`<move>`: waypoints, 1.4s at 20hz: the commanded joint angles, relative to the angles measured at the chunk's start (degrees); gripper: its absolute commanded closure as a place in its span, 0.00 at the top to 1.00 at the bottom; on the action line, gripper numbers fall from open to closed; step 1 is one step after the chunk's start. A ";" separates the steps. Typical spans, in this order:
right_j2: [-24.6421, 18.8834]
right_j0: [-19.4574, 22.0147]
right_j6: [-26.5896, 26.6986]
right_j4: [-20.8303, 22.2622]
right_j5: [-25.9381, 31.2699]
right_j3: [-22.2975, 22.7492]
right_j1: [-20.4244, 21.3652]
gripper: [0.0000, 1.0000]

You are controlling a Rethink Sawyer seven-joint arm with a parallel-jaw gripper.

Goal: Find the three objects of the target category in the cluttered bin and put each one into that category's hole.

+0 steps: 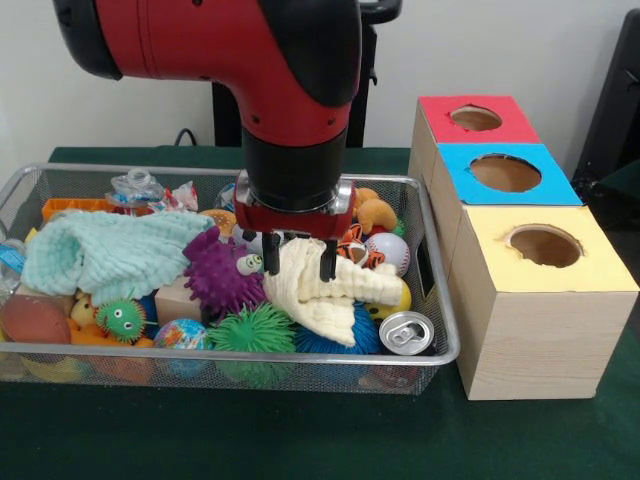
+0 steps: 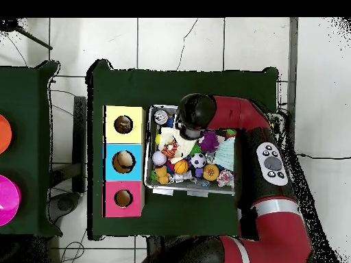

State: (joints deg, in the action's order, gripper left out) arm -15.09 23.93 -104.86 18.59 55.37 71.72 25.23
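The wire mesh bin [image 1: 230,352] is packed with toys and cloths; it also shows in the overhead view [image 2: 195,194]. My gripper [image 1: 298,262] hangs low in the bin's middle. Its fingers are apart, one on each side of the raised top of a cream cloth [image 1: 325,300]. No patchwork fabric bundle shows clearly; any are hidden under the clutter or the arm. The yellow-topped box's hole [image 1: 545,245] is empty, right of the bin, nearest the camera. In the overhead view the hole [image 2: 123,124] lies left of the bin, and the arm's head [image 2: 195,113] hides the gripper.
A mint cloth [image 1: 110,250] covers the bin's left. A purple spiky ball [image 1: 222,275], a green spiky ball [image 1: 252,330], a drink can [image 1: 407,332] and a baseball [image 1: 387,252] lie around the gripper. The blue-topped box [image 1: 505,173] and the red-topped box [image 1: 475,118] stand behind the yellow one.
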 commanded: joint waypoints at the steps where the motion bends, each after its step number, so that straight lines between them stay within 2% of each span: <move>1: -3.64 1.42 0.88 -1.44 -7.00 16.97 5.52 1.00; 4: -3.87 2.38 -0.58 -1.97 -10.43 21.60 7.08 1.00; 13: -4.20 5.02 -0.60 -2.55 -15.71 27.51 8.04 1.00; 21: -5.98 10.47 1.25 -0.80 -22.84 33.84 8.29 1.00; 28: -7.72 14.60 -0.33 -0.37 -28.68 41.54 9.83 1.00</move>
State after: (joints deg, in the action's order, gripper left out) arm -17.46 35.83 -104.86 17.47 32.07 103.62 34.17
